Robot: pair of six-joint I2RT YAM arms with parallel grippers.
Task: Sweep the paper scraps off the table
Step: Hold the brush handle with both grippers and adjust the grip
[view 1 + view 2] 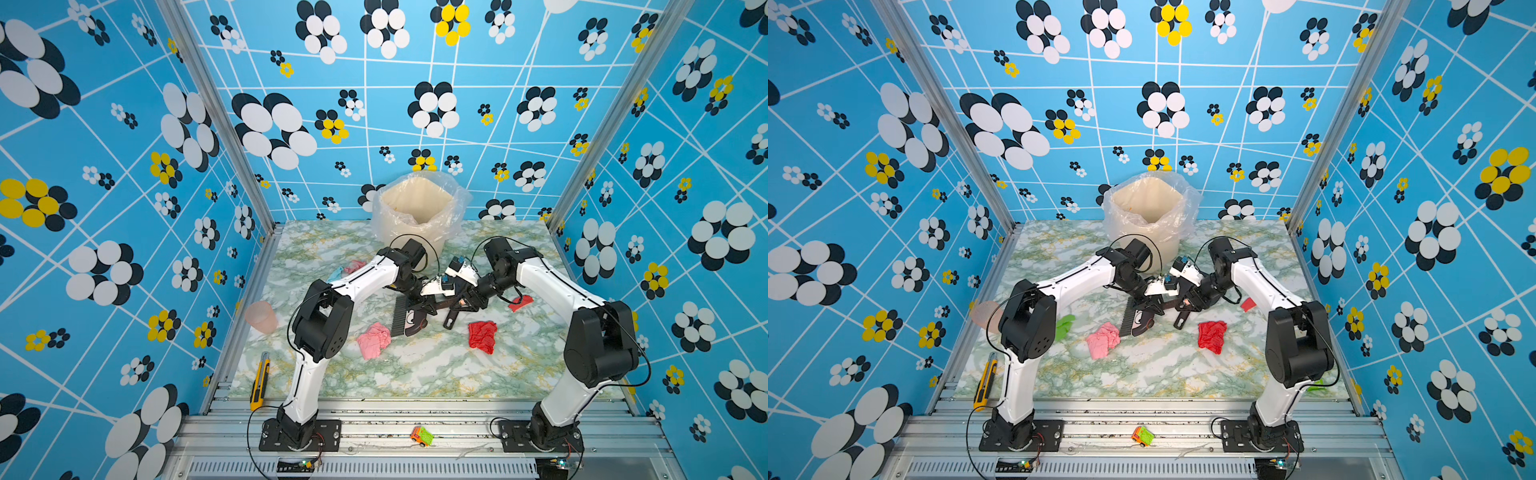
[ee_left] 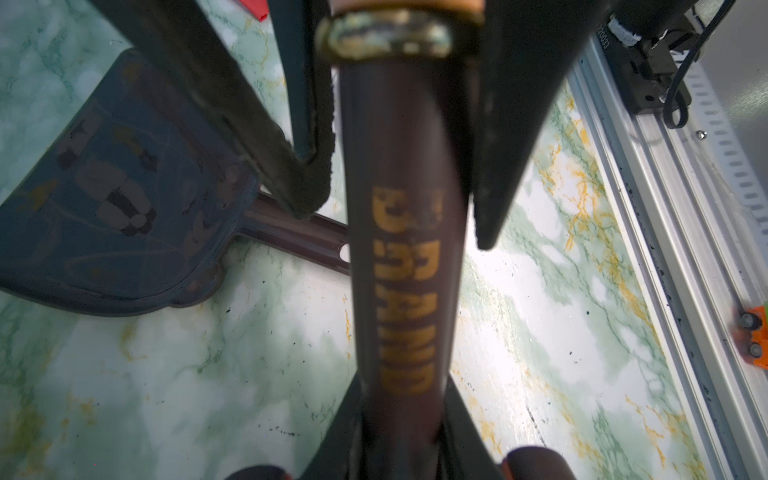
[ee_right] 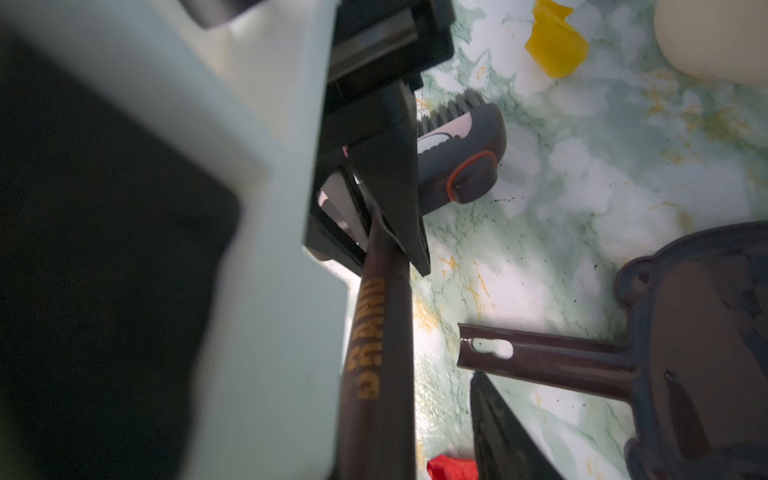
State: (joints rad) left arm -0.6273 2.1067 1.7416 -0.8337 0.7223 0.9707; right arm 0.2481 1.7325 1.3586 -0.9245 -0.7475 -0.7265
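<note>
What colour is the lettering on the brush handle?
Golden lettering, dark brown handle; best in left wrist view.

brush handle (image 2: 405, 249) blurred, red scrap (image 3: 451, 467) cropped

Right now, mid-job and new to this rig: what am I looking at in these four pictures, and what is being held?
Two white-and-black robot arms are bolted at the near edge of a marbled table. Both top views look down on the whole scene; each wrist view rides on an arm and looks along its gripper. The left gripper is shut on the brush by its brown handle. The right gripper is open astride that handle, gripping nothing. A dark dustpan lies beside them. Scattered around: a pink paper wad, a red paper wad, a small red scrap, a green wad, a yellow piece. A bag-lined bin stands at the back; a yellow utility knife lies at the left edge.
</note>
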